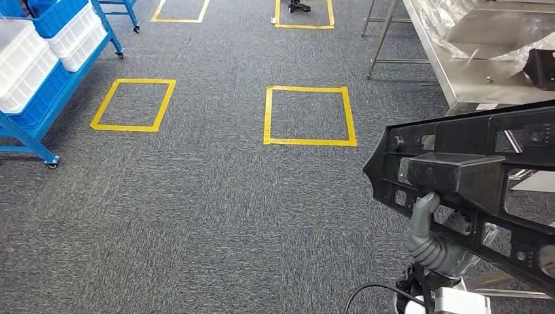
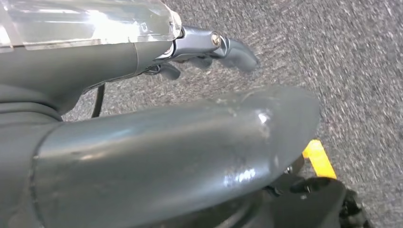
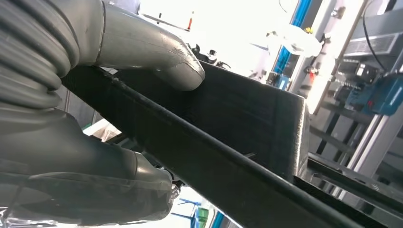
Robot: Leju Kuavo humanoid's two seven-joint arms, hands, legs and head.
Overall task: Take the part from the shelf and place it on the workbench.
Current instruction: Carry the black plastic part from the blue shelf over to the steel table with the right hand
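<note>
My right hand (image 1: 437, 245) comes up from below, its thick grey thumb reaching upward against a large black plastic part (image 1: 471, 173), a long flat frame full of cut-out openings with a boxy block standing out from its middle. In the right wrist view the same hand (image 3: 95, 109) grips the part (image 3: 247, 123): the thumb lies along the upper face of the block and the fingers (image 3: 119, 185) curl underneath the frame's edge, so the part is clamped between them. The part is held in the air, tilted, above the grey carpet floor (image 1: 216, 216), near the steel counter (image 1: 458, 82), and does not touch it.

My left hand (image 2: 166, 142) hangs over the carpet in the left wrist view. The thumb stretches out straight in the foreground and the darker fingers (image 2: 237, 50) point outward beyond it, apart from the thumb, with nothing between them.

There is one part in my grasp. On the floor I count four squares outlined in yellow tape: two nearer ones, (image 1: 133, 104) and (image 1: 309, 115), and two farther ones partly cut off. Two blue wheeled shelf racks stand to the left, the nearer one carrying white bins (image 1: 26, 62). On the counter lies crumpled clear plastic sheeting (image 1: 451, 26) and a second dark object (image 1: 540, 69) near its right edge; I cannot tell what that is.
</note>
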